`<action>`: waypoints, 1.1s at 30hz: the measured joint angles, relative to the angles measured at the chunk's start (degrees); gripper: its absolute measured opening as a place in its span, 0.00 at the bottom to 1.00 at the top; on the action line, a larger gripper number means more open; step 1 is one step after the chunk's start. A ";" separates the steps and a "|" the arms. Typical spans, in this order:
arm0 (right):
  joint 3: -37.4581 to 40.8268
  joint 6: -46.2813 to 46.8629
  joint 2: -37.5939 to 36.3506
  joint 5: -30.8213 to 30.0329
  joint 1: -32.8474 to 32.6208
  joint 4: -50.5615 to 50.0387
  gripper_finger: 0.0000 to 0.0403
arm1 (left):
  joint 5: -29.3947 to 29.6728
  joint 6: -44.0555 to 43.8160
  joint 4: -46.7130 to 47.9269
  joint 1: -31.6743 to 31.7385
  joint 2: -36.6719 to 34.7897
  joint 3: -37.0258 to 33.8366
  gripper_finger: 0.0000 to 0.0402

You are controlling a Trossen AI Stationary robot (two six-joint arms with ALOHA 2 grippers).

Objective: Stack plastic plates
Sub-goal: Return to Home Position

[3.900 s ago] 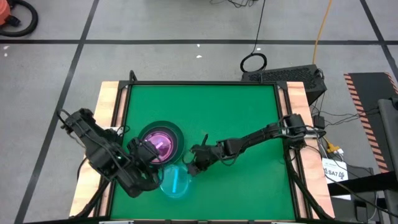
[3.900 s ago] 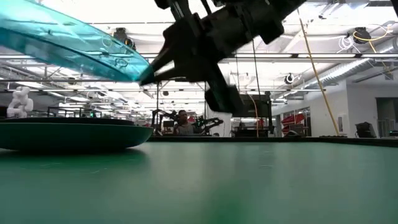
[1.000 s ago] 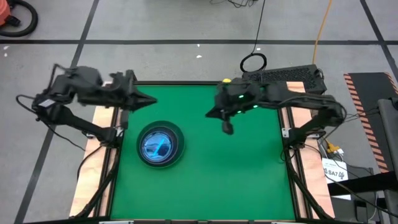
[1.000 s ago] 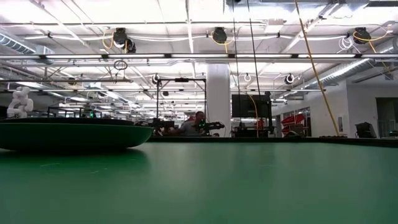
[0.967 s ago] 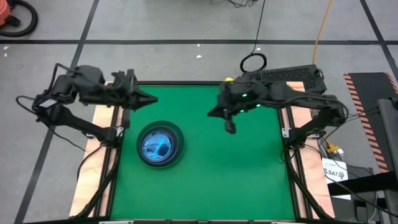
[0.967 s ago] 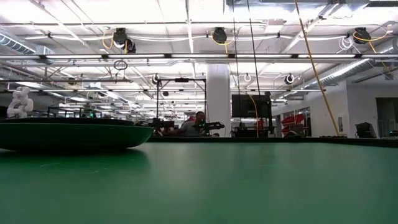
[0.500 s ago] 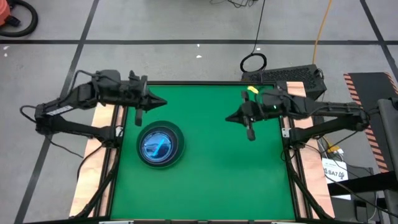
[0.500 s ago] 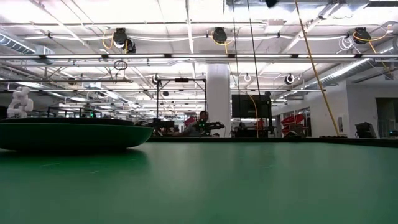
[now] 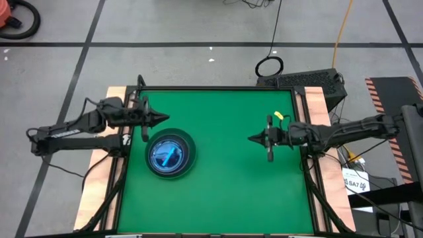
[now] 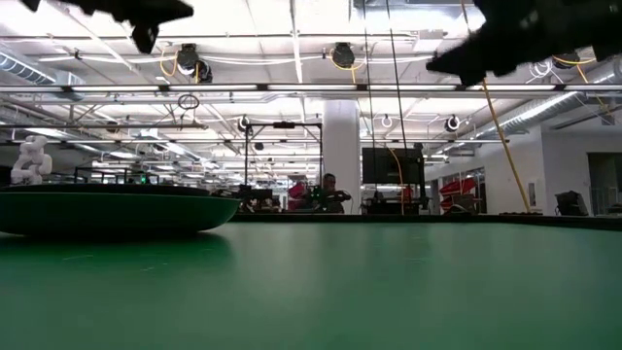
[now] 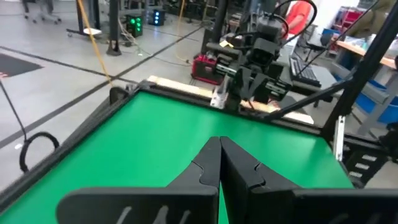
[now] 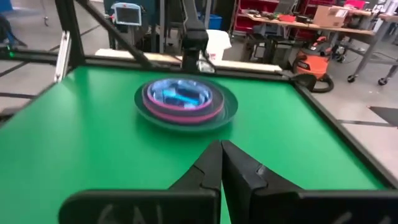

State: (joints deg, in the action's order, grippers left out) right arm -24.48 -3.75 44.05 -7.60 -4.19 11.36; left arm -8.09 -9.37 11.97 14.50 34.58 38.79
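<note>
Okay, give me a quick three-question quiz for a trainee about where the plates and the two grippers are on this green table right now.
1. True or false: the stack of plates stands nearer the right gripper than the left gripper.
2. Which plate lies on top of the stack? A) translucent cyan B) opaque bright pink C) dark grey
3. Fill in: both grippers have their fingers ____, holding nothing.
Key: 1 false, it sits just by the left gripper. 2 A. 3 shut.
</note>
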 joint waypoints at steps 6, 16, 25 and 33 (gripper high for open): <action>9.86 -2.30 -0.74 0.07 0.00 10.56 0.00 | 0.89 -0.80 -2.28 0.04 -7.36 -9.58 0.01; 21.84 -2.76 -0.69 -1.46 0.35 23.75 0.00 | 2.96 -1.34 -4.56 1.72 -19.44 -22.46 0.01; 23.38 0.65 -0.78 -3.00 0.37 26.82 0.00 | -0.94 -7.00 -25.46 0.42 -22.20 -35.88 0.01; 23.48 0.55 -0.76 -2.99 -0.62 26.02 0.00 | 1.06 -4.61 -26.49 -3.96 -22.20 -38.27 0.01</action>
State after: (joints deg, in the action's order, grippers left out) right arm -0.99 -3.19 43.29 -10.59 -4.81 37.37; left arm -7.04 -13.97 -14.52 10.54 12.38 0.51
